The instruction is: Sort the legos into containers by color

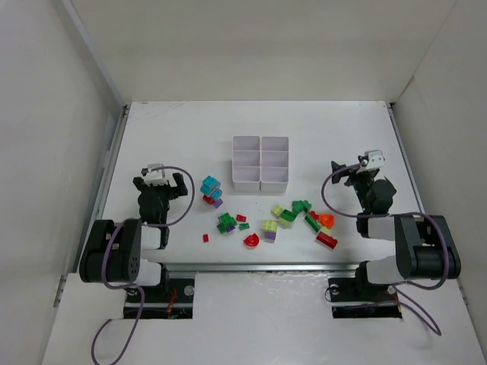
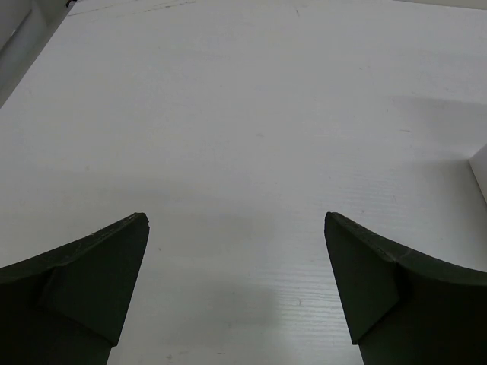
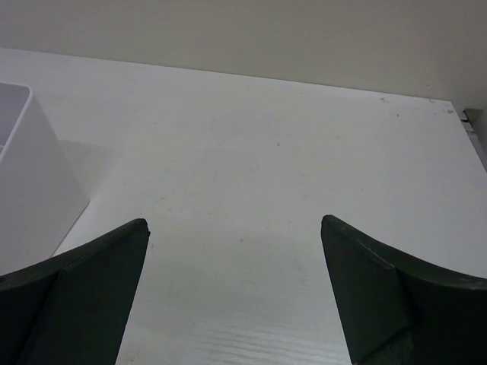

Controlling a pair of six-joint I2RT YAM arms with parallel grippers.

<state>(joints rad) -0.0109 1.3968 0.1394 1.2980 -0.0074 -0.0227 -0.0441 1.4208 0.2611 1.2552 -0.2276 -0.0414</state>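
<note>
The legos lie loose on the white table between the two arms: a cyan cluster (image 1: 211,185), a green and purple clump (image 1: 227,222), a red arc (image 1: 251,240), yellow-green bricks (image 1: 269,226), green ones (image 1: 300,206), an orange one (image 1: 326,220) and a red one (image 1: 327,239). Behind them stand the containers, a white six-compartment tray (image 1: 261,162), showing only white inside. My left gripper (image 1: 160,180) (image 2: 236,220) is open over bare table left of the cyan cluster. My right gripper (image 1: 348,172) (image 3: 234,222) is open over bare table right of the tray. Neither wrist view shows a lego.
White walls enclose the table at the back and both sides. A tray wall (image 3: 30,175) rises at the left of the right wrist view, and a tray corner (image 2: 481,163) shows at the right edge of the left wrist view.
</note>
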